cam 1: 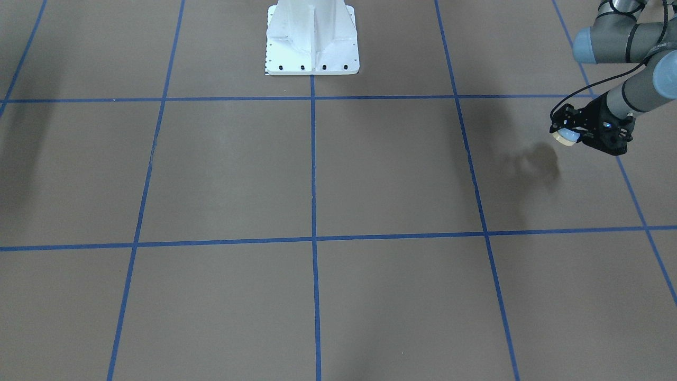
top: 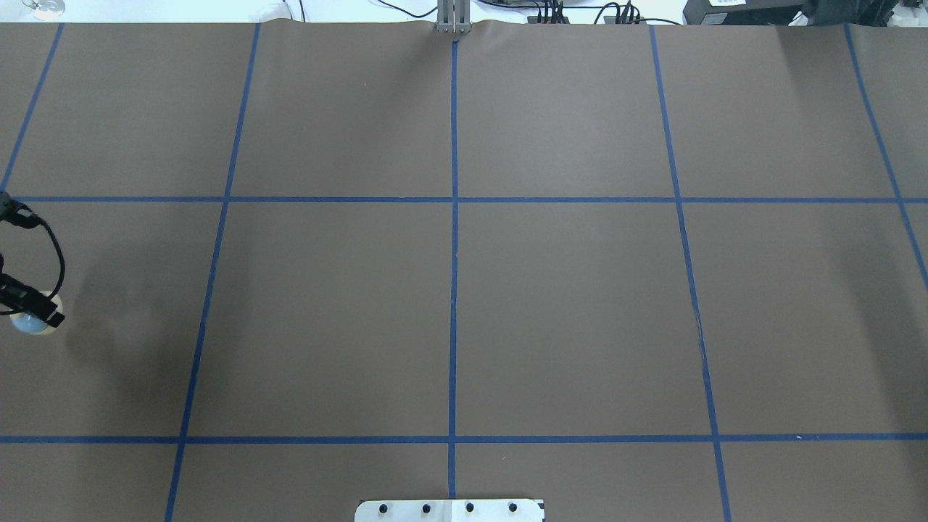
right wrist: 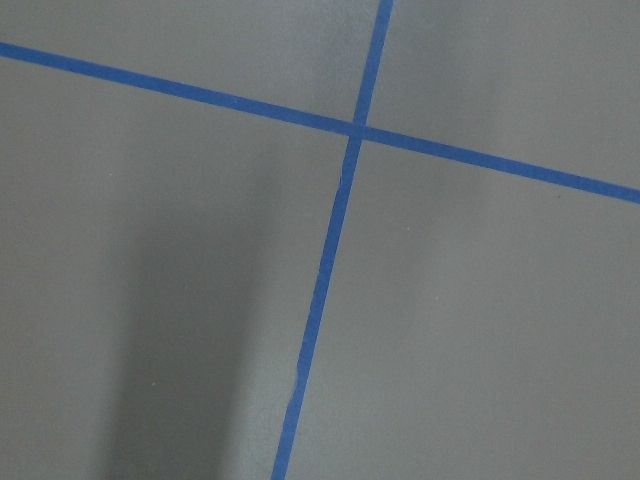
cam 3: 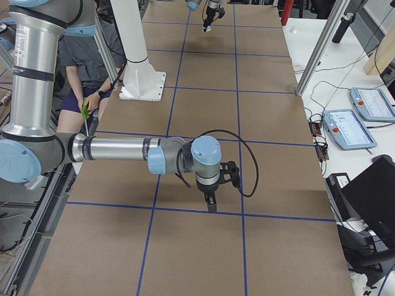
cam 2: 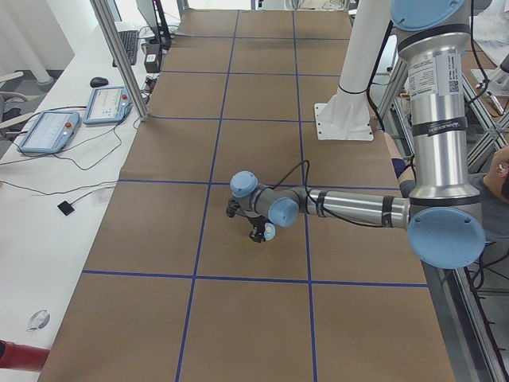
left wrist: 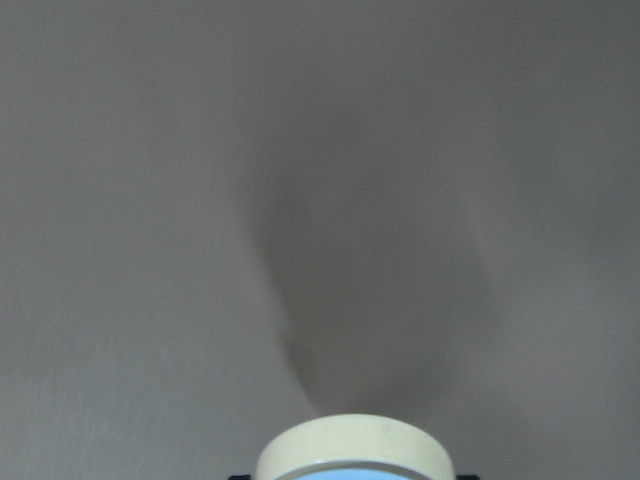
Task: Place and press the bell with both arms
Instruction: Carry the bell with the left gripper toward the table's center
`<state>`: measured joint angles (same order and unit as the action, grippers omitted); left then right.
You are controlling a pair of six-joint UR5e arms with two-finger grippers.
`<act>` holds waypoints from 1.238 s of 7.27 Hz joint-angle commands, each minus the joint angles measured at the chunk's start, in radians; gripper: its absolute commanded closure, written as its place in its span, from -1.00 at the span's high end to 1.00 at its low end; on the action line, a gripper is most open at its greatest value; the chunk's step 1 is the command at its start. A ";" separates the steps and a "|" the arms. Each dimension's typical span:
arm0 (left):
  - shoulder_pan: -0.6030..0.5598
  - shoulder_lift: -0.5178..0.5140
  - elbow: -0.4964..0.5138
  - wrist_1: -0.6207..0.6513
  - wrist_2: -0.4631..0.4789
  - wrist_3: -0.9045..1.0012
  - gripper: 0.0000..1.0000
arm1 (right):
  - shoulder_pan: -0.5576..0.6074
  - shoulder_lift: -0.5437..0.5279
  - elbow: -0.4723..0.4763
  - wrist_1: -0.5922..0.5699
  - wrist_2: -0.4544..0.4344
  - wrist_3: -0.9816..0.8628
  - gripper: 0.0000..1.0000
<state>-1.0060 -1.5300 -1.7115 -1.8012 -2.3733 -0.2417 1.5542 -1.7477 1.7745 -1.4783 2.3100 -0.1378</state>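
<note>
My black skeletal left gripper (cam 1: 565,132) clamped on small light-blue cream-based dome bell (cam 1: 567,138), right gripper (cam 3: 211,205) empty, whether open or closed I cannot tell

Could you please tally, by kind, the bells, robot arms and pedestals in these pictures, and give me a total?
desk bell: 1
robot arms: 2, the left arm and the right arm
white pedestal: 1
Total: 4
</note>
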 commanded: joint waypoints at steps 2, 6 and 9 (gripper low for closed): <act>0.003 -0.339 0.025 0.329 0.035 -0.004 -0.54 | 0.000 0.007 -0.004 0.004 0.003 0.007 1.00; 0.139 -0.788 0.319 0.402 0.036 -0.282 -0.54 | 0.000 0.007 -0.020 0.003 0.003 0.007 1.00; 0.277 -1.049 0.563 0.390 0.054 -0.537 -0.54 | 0.000 0.007 -0.021 0.003 0.002 0.009 1.00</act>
<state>-0.7860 -2.4757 -1.2492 -1.4072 -2.3347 -0.6837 1.5539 -1.7400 1.7540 -1.4757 2.3119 -0.1290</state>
